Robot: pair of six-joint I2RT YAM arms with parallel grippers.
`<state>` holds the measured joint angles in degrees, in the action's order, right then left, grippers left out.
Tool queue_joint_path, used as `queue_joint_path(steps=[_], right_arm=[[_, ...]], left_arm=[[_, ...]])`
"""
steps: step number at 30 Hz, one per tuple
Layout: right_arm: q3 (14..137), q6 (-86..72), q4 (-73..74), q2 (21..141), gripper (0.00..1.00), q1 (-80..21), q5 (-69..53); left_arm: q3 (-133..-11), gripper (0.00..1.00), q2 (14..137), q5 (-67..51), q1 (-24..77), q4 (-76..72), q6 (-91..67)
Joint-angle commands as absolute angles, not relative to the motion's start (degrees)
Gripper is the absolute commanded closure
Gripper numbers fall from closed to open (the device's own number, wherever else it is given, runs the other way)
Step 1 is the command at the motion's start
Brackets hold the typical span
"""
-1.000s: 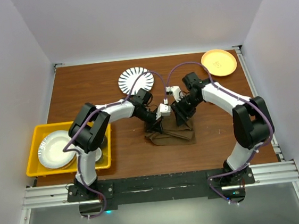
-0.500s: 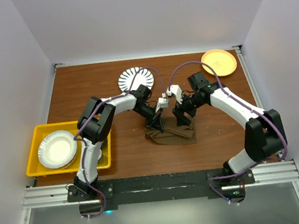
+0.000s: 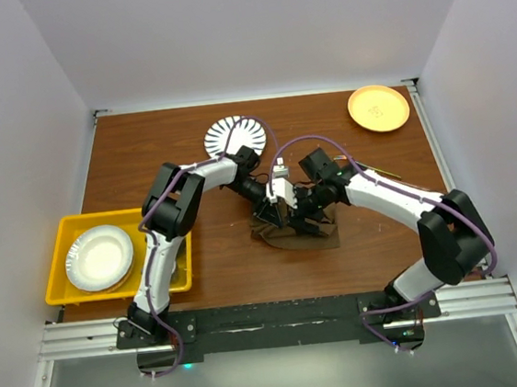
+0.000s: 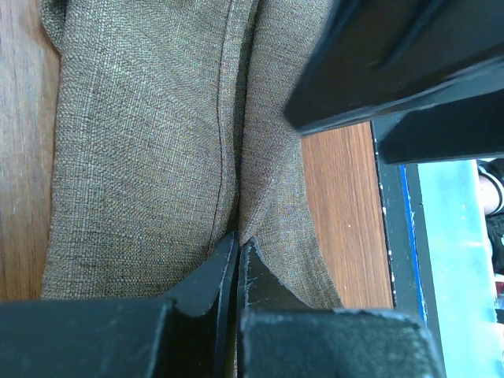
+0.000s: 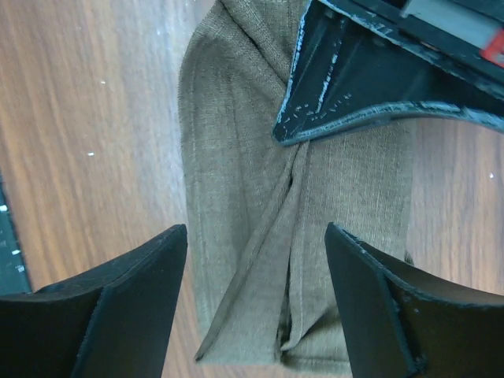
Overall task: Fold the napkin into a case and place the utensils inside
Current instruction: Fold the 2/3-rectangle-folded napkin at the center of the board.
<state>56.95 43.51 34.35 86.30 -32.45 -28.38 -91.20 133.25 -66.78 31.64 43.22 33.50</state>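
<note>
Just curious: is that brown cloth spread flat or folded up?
Folded. The napkin forms a narrow strip of overlapping layers, a fold pinched in the shut left gripper.

This is looking like a robotics lab cell, not a dining room. Plain white walls (image 3: 250, 28) are boxing in a wooden table (image 3: 144, 159) on its left, far and right sides. Two cabled robot arms (image 3: 398, 199) are standing mounted on an aluminium rail (image 3: 79, 334) along the near edge, and a yellow tray (image 3: 57, 261) is holding white plates (image 3: 99, 256) at near left.
</note>
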Motion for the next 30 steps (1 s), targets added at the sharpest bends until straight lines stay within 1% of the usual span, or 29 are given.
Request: queue_joint_path(steps=[1, 2, 4, 5, 8, 9, 10, 11, 12, 15, 16, 17, 18, 20, 21, 23, 24, 27, 30], right_arm=[[55.0, 43.5, 29.0, 88.4, 0.31, -33.3, -23.4], [54.7, 43.6, 28.7, 88.5, 0.36, -33.2, -23.0], [54.0, 44.0, 27.7, 88.9, 0.41, -33.2, -21.7], [53.7, 44.0, 27.4, 89.2, 0.46, -33.2, -21.6], [53.4, 43.8, 27.0, 90.3, 0.56, -33.1, -21.3], [53.6, 43.6, 27.0, 90.5, 0.62, -33.0, -21.2], [53.8, 43.6, 27.2, 90.6, 0.65, -33.2, -21.1], [54.0, 43.6, 27.3, 90.9, 0.68, -33.1, -21.3], [54.4, 43.5, 27.6, 91.3, 0.75, -33.0, -21.5], [55.4, 43.2, 28.8, 92.4, 0.85, -32.2, -24.2], [55.8, 43.1, 30.3, 93.0, 0.94, -32.1, -25.8], [56.4, 43.1, 31.5, 93.9, 1.0, -31.6, -26.5], [57.9, 42.6, 32.3, 96.0, 1.0, -31.2, -27.2], [59.1, 41.7, 34.2, 97.9, 1.0, -29.9, -29.3], [60.2, 41.6, 34.6, 98.8, 1.0, -29.4, -30.0], [61.0, 41.4, 36.0, 100.8, 1.0, -28.0, -31.8], [61.7, 41.4, 36.5, 101.2, 1.0, -27.7, -32.3], [62.8, 41.4, 38.5, 102.6, 1.0, -26.6, -34.4], [63.5, 41.1, 39.9, 102.9, 1.0, -25.8, -36.3]], left_arm=[[-91.4, 1.0, 137.4, -56.0, 30.8, 42.0, 34.9], [-91.7, 1.0, 137.6, -56.1, 30.7, 42.2, 35.1], [-92.1, 1.0, 137.9, -56.2, 30.5, 42.5, 35.0], [-92.4, 1.0, 138.1, -56.3, 30.4, 42.6, 35.0], [-92.8, 1.0, 138.2, -56.3, 30.2, 42.8, 34.9], [-93.0, 1.0, 138.4, -56.4, 30.1, 43.0, 34.9], [-93.1, 1.0, 138.5, -56.4, 30.0, 43.2, 34.9], [-93.3, 1.0, 138.6, -56.5, 30.0, 43.3, 34.9], [-93.3, 1.0, 138.7, -56.5, 30.0, 43.5, 35.1], [-92.6, 1.0, 137.6, -57.1, 29.6, 43.2, 36.0], [-92.0, 0.99, 137.0, -58.3, 29.4, 42.6, 35.9], [-91.2, 0.97, 136.4, -59.4, 29.0, 42.5, 36.4], [-91.0, 0.89, 136.1, -60.5, 28.3, 43.0, 37.4], [-90.0, 0.82, 135.2, -63.2, 27.8, 43.9, 38.8], [-89.4, 0.76, 134.6, -63.9, 27.3, 43.7, 39.3], [-87.2, 0.71, 132.3, -66.3, 26.6, 42.1, 39.2], [-86.5, 0.66, 131.3, -67.1, 26.1, 41.7, 38.9], [-84.6, 0.61, 127.8, -69.2, 24.7, 39.0, 37.4], [-82.6, 0.58, 124.4, -70.1, 22.2, 34.8, 31.6]])
